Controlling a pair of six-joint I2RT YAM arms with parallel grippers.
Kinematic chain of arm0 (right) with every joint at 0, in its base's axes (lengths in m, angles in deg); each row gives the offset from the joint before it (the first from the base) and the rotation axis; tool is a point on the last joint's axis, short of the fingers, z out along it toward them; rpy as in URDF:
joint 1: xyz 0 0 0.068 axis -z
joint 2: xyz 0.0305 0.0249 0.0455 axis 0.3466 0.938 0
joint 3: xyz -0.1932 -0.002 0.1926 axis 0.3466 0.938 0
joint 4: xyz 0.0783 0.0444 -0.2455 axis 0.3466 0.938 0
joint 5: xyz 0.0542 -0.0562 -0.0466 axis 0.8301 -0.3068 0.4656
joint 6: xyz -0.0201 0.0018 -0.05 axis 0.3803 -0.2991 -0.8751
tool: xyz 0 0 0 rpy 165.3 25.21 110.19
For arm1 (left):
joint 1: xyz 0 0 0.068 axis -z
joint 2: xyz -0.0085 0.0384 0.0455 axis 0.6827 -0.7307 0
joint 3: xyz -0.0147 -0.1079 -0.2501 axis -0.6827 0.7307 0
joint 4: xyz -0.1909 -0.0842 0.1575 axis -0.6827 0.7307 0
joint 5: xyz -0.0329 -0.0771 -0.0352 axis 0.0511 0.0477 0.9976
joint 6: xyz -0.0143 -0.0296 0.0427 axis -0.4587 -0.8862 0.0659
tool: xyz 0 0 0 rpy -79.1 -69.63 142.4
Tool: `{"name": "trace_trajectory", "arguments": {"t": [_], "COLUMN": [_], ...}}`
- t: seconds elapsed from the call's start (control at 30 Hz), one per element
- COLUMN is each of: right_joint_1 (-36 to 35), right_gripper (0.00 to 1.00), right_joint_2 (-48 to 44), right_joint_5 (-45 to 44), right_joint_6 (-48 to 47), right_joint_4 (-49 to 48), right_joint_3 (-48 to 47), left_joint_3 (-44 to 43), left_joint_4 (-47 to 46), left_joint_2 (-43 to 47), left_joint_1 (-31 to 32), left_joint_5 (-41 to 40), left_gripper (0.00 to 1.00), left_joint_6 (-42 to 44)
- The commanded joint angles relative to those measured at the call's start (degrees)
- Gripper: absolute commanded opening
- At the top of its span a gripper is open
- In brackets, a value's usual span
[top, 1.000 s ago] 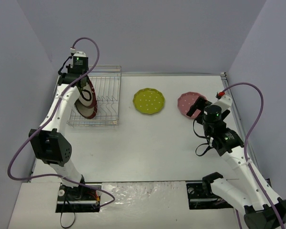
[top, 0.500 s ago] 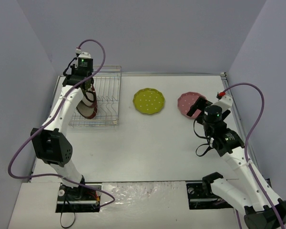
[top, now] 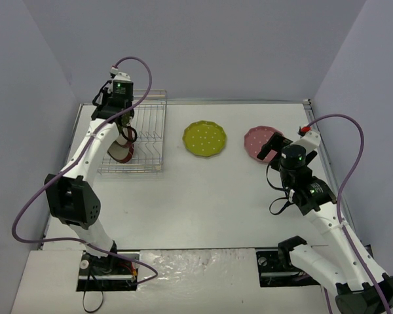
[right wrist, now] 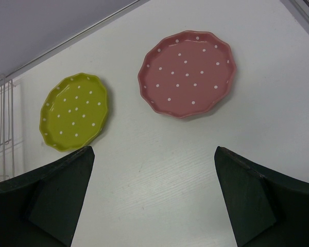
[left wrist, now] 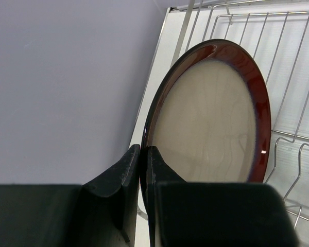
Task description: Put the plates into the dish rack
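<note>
The left claw (left wrist: 143, 149) is clamped on the near rim of the red-brown-rimmed plate (left wrist: 211, 123), which is held on edge, slightly tilted, inside the dish rack (top: 150, 134) at the upper left of the overhead frame. The right claw (right wrist: 153, 150) is spread wide and empty above the worktop (top: 203, 196), just short of the pink plate (right wrist: 187, 73). The yellow-green plate (right wrist: 74, 110) lies flat further left in that frame, apart from the pink one. All plates are to be treated as rigid, glazed and breakable. The glossy surface is judged slippery, and the large plate is probably the heaviest. A hold is best taken across the rim, where the thin edge fits between the fingers. The flat scalloped plates offer only a low raised rim, so a shallow, angled approach is likely to be needed. The left wrist view shows the rim entering the slit between the fingers, a detail hidden under the arm in the overhead view. Only the overhead view shows both arms and the rack well apart from the small plates. Whether the plate's lower edge is seated between tines cannot be told.
</note>
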Motion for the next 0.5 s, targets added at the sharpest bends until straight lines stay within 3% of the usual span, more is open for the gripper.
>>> {"name": "trace_trajectory", "arguments": {"t": [0.0,0.47], "right_joint_1": [0.2,0.2], "right_gripper": [1.0,1.0], "right_joint_2": [-0.7,-0.5], "right_joint_5": [0.1,0.7], "right_joint_6": [0.8,1.2], "right_joint_4": [-3.4,-3.4], "right_joint_3": [-0.1,0.1], "left_joint_3": [-0.4,3.3], "left_joint_4": [-6.4,-12.0], "left_joint_2": [3.9,4.3], "left_joint_1": [0.1,1.3], "left_joint_5": [-8.0,-12.6], "left_gripper": [0.0,0.0], "left_joint_6": [4.8,9.9]}}
